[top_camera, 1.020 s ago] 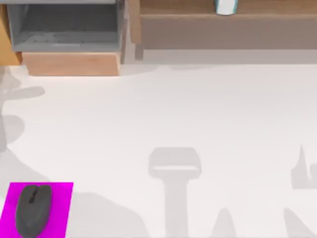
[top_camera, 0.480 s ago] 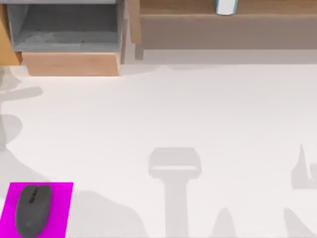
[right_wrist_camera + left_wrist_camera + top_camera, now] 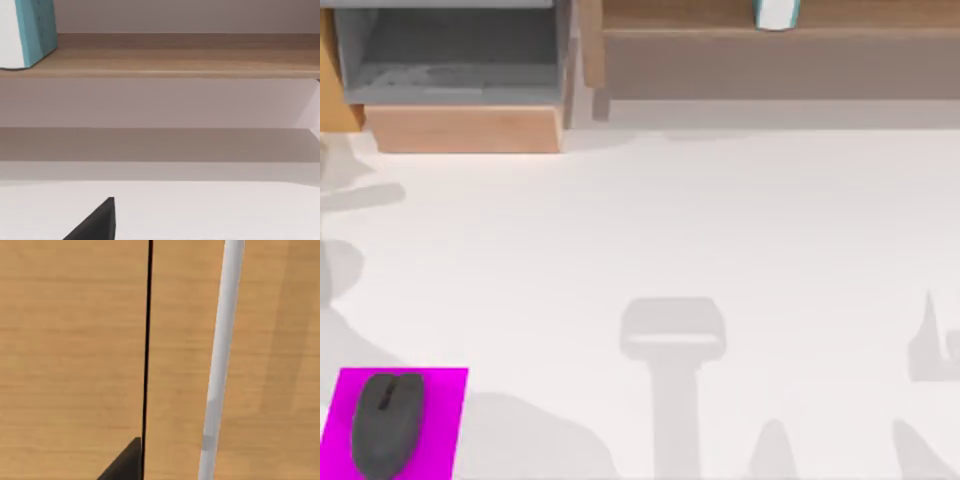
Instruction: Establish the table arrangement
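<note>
light-wood panels [image 3: 70, 350], dark seam [image 3: 146, 340], grey bar [image 3: 220, 360]

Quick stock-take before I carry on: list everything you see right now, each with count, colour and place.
table: one, plain white, spans the top view.
mouse: one, dark grey, on the mat at the near left corner.
mat: one, magenta, flat on the table under the mouse.
drawer unit: one, light wood with grey inside, far left, open.
shelf: one, long, wooden, far right.
box: one, white and teal, standing on the shelf.
left end effector: a dark tip, close to a wood panel.
right end effector: a dark tip, facing the shelf.
</note>
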